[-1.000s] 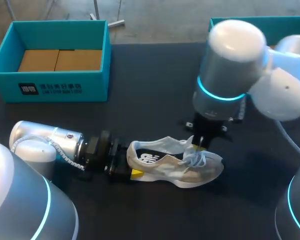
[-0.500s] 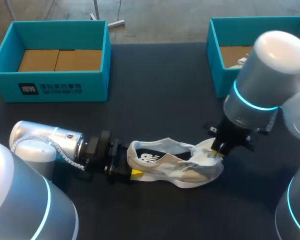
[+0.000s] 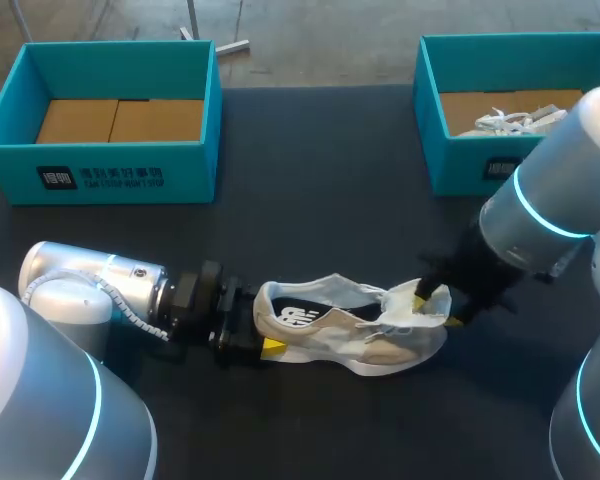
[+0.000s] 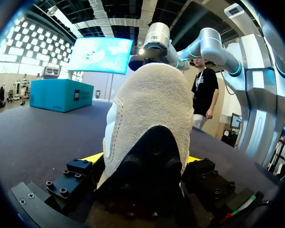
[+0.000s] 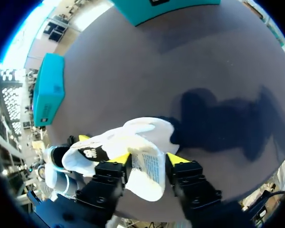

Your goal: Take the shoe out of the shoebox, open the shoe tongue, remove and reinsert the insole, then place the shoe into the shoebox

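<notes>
While my left claw [image 4: 142, 159] clamps the shoe [image 3: 330, 325] by its heel on the table [image 3: 310, 170] and my right claw [image 5: 148, 158] pinches the tongue [image 5: 149, 175], overpulling may yank the shoe loose.

left hand [image 3: 263, 340] low, level, clamped on shoe [image 3: 380, 345] | right hand [image 5: 147, 160] tilted down, pinching shoe tongue [image 5: 149, 183]
</notes>
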`<action>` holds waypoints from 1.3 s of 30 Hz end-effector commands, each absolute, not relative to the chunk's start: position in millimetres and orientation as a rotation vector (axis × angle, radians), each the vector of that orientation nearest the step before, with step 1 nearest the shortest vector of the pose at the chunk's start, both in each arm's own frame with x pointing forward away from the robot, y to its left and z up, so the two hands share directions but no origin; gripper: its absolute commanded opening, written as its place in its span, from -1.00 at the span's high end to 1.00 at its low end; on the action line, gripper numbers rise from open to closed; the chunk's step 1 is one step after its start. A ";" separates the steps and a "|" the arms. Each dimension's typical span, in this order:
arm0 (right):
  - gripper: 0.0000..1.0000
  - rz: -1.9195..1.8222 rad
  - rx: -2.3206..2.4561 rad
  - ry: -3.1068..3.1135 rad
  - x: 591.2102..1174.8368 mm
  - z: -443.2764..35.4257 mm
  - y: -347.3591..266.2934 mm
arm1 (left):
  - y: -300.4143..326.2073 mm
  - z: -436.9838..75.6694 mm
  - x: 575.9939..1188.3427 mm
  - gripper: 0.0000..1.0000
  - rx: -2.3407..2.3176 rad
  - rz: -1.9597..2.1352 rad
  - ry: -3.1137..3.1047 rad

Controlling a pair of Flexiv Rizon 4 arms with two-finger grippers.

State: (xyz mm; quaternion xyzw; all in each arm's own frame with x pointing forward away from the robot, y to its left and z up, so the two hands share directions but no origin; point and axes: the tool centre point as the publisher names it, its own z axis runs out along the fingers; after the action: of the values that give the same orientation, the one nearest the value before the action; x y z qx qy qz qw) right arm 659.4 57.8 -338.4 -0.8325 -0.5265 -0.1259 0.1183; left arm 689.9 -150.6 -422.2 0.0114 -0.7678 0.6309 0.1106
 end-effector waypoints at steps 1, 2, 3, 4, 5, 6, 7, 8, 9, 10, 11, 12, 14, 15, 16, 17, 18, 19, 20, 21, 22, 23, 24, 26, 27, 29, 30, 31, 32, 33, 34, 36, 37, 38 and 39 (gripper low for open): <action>-1.00 -0.253 -2.429 -1.609 671.5 -344.4 80.9 | -149.0 -426.1 691.1 1.00 0.036 1.855 -2.256; -1.00 -0.212 -2.441 -1.631 673.2 -343.4 88.4 | -149.0 -426.1 691.1 1.00 0.036 1.855 -2.256; -1.00 -0.176 -2.445 -1.662 674.7 -341.6 96.8 | -149.0 -426.1 691.1 1.00 0.036 1.855 -2.256; -1.00 -0.141 -2.445 -1.698 676.0 -339.1 105.5 | -149.0 -426.1 691.1 1.00 0.036 1.855 -2.256; -1.00 -0.095 -2.461 -1.720 677.5 -336.2 111.9 | -149.0 -426.1 691.1 1.00 0.036 1.855 -2.256; -1.00 -0.062 -2.470 -1.744 679.0 -332.5 118.1 | -149.0 -426.1 691.1 1.00 0.036 1.855 -2.256; -1.00 -0.045 -2.466 -1.773 680.1 -328.4 123.5 | -149.0 -426.1 691.1 1.00 0.036 1.855 -2.256; -1.00 -0.020 -2.483 -1.781 680.8 -324.7 127.2 | -149.0 -426.1 691.1 1.00 0.036 1.855 -2.256; -1.00 -0.004 -2.492 -1.789 681.2 -322.0 129.3 | -149.0 -426.1 691.1 1.00 0.036 1.855 -2.256; -1.00 0.000 -2.494 -1.819 681.4 -316.0 133.3 | -149.0 -426.1 691.1 1.00 0.036 1.855 -2.256; -1.00 0.004 -2.504 -1.832 681.2 -311.3 134.7 | -149.0 -426.1 691.1 1.00 0.036 1.855 -2.256; -1.00 0.019 -2.519 -1.836 680.9 -306.2 135.8 | -149.0 -426.1 691.1 1.00 0.036 1.855 -2.256; -1.00 0.015 -2.536 -1.848 680.0 -296.4 135.5 | -149.0 -426.1 691.1 1.00 0.036 1.855 -2.256; -1.00 0.027 -2.553 -1.847 679.3 -291.1 135.2 | -149.0 -426.1 691.1 1.00 0.036 1.855 -2.256; -1.00 0.026 -2.556 -1.855 678.5 -287.0 135.8 | -149.0 -426.1 691.1 1.00 0.036 1.855 -2.256; -1.00 0.028 -2.561 -1.864 677.9 -282.8 136.5 | -149.0 -426.1 691.1 1.00 0.036 1.855 -2.256; -1.00 0.046 -2.571 -1.869 677.2 -279.1 136.8 | -149.0 -426.1 691.1 1.00 0.036 1.855 -2.256; -1.00 0.062 -2.580 -1.878 676.6 -276.0 137.8 | -149.0 -426.1 691.1 1.00 0.036 1.855 -2.256; -1.00 0.067 -2.583 -1.890 675.9 -272.9 138.9 | -149.0 -426.1 691.1 1.00 0.036 1.855 -2.256; -1.00 0.083 -2.589 -1.902 675.2 -269.8 139.4 | -149.0 -426.1 691.1 1.00 0.036 1.855 -2.256; -1.00 0.101 -2.599 -1.909 674.6 -266.9 139.0 | -149.0 -426.1 691.1 1.00 0.036 1.855 -2.256; -1.00 0.107 -2.599 -1.919 674.0 -263.8 138.4 | -149.0 -426.1 691.1 1.00 0.036 1.855 -2.256; -1.00 0.122 -2.598 -1.931 673.5 -260.8 137.6 | -149.0 -426.1 691.1 1.00 0.036 1.855 -2.256; -1.00 0.158 -2.582 -1.975 672.9 -255.1 136.5 | -149.0 -426.1 691.1 1.00 0.036 1.855 -2.256; -1.00 0.183 -2.567 -2.000 672.8 -252.2 136.9 | -149.0 -426.1 691.1 1.00 0.036 1.855 -2.256; -1.00 0.236 -2.540 -2.046 673.2 -245.4 138.9 | -149.0 -426.1 691.1 1.00 0.036 1.855 -2.256; -1.00 0.259 -2.514 -2.085 673.5 -242.3 141.2 | -149.0 -426.1 691.1 1.00 0.036 1.855 -2.256; -1.00 0.274 -2.490 -2.122 673.7 -239.0 143.7 | -149.0 -426.1 691.1 1.00 0.036 1.855 -2.256; -1.00 0.284 -2.465 -2.156 673.7 -235.2 146.5 | -149.0 -426.1 691.1 1.00 0.036 1.855 -2.256; -1.00 0.289 -2.451 -2.174 673.8 -232.4 148.6 | -149.0 -426.1 691.1 1.00 0.036 1.855 -2.256; -1.00 0.290 -2.449 -2.186 674.0 -229.3 150.5 | -149.0 -426.1 691.1 1.00 0.036 1.855 -2.256; -1.00 0.304 -2.427 -2.216 674.8 -224.6 154.0 | -149.0 -426.1 691.1 1.00 0.036 1.855 -2.256; -1.00 0.315 -2.422 -2.224 675.4 -222.9 155.7 | -149.0 -426.1 691.1 1.00 0.036 1.855 -2.256; -1.00 0.329 -2.407 -2.236 676.1 -221.7 158.0 | -149.0 -426.1 691.1 1.00 0.036 1.855 -2.256; -1.00 0.343 -2.394 -2.250 676.9 -220.7 160.3 | -149.0 -426.1 691.1 1.00 0.036 1.855 -2.256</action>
State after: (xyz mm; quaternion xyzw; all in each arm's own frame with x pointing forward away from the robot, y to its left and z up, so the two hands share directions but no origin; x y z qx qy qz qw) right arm 671.6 151.6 -222.4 -0.7314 -0.6803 0.0386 -0.0277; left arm 689.8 -150.7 -422.1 0.0112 -0.7677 0.6311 0.1107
